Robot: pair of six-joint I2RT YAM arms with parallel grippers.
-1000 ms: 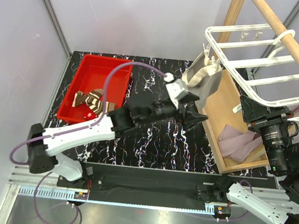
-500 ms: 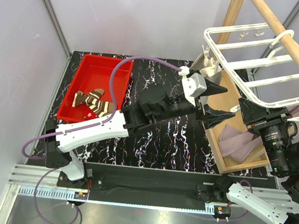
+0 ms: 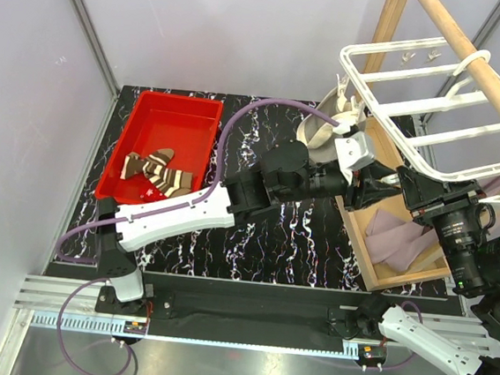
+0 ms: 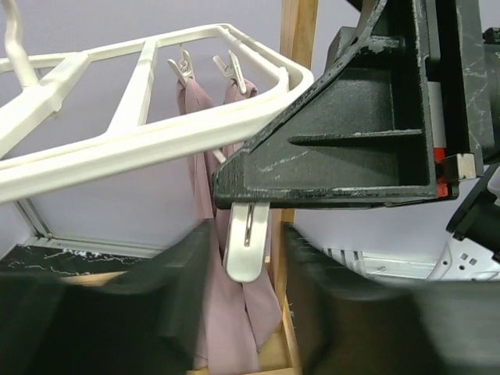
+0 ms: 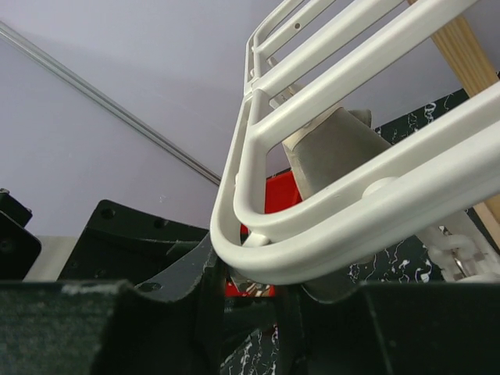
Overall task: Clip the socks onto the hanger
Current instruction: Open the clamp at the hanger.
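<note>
Two socks hang on the hanger (image 4: 141, 141): mauve sock (image 4: 234, 320) just beyond left claw (image 4: 247, 269), beige-grey sock (image 3: 324, 131) near its wrist. Left claw parted astride a dangling clip (image 4: 248, 234), not touching. Right claw (image 5: 250, 305) just above; grip unclear. Socks likely soft, limp: take by cuff. Wooden post (image 4: 299, 31) crowds behind.

Robotics lab: bare panel walls (image 3: 248, 28), aluminium base rail (image 3: 54, 291), marbled table (image 3: 262, 242).
</note>
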